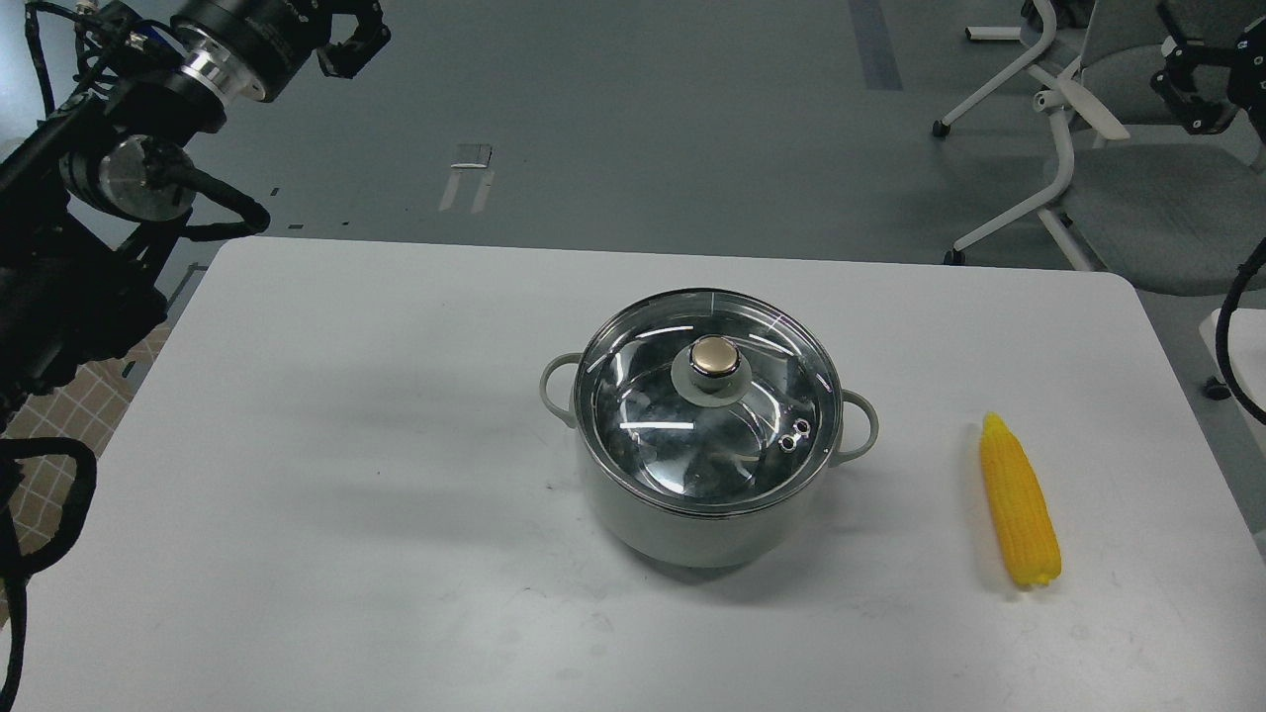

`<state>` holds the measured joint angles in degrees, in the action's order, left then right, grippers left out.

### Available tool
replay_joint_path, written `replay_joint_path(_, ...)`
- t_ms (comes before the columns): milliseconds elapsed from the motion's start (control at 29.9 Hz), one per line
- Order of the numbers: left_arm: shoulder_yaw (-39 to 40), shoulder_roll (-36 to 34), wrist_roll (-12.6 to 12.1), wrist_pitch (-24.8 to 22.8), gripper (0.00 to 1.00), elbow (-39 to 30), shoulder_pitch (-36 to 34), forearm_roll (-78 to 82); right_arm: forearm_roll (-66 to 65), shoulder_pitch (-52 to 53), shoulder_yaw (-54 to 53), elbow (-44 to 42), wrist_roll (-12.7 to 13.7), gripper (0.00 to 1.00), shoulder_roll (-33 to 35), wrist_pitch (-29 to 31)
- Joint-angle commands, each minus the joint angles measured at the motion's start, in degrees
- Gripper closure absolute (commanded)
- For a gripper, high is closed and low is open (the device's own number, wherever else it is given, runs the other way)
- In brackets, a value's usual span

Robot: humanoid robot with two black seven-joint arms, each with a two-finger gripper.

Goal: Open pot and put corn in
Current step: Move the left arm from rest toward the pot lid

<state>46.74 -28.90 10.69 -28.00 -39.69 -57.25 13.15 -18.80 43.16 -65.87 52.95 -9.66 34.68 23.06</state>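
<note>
Pot (pixel 692 519), centre of the frame on the white table (pixel 346 445), closed by a glass lid (pixel 707 400) with gold knob. Corn (pixel 1019 502) lies at right, well apart, tip toward the top. Left end effector (pixel 351 44), upper left, and right end effector (pixel 1192 94), upper right: finger state indiscernible.

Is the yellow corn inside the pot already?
No, the corn lies on the white table to the right of the pot, whose glass lid is on.
</note>
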Motion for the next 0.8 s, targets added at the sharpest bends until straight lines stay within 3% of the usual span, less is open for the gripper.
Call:
replay_joint_path(0, 0.4, 0.1, 0.3, 0.0, 0.02, 0.0, 0.0, 0.0, -0.1, 0.1, -0.3, -0.2, 0.2, 0.0, -0.7, -0.3)
replay_joint_path(568, -0.3, -0.1, 0.7, 0.0, 0.05, 0.1, -3.3, 3.5, -0.1, 1.7, -0.7, -0.3, 0.1, 0.0, 0.3, -0.6)
replay_joint_path(702, -0.2, -2.1, 4.1, 0.0, 0.15, -5.0, -5.0, 21.8, 0.0, 1.5, -0.8, -0.3, -0.2, 0.0, 0.7, -0.6)
replay_joint_path(769, -0.2, -2.6, 4.9, 0.0, 0.16, -8.2, -5.0, 28.0, -0.1, 1.3, -0.8, -0.3, -0.3, 0.0, 0.7, -0.6)
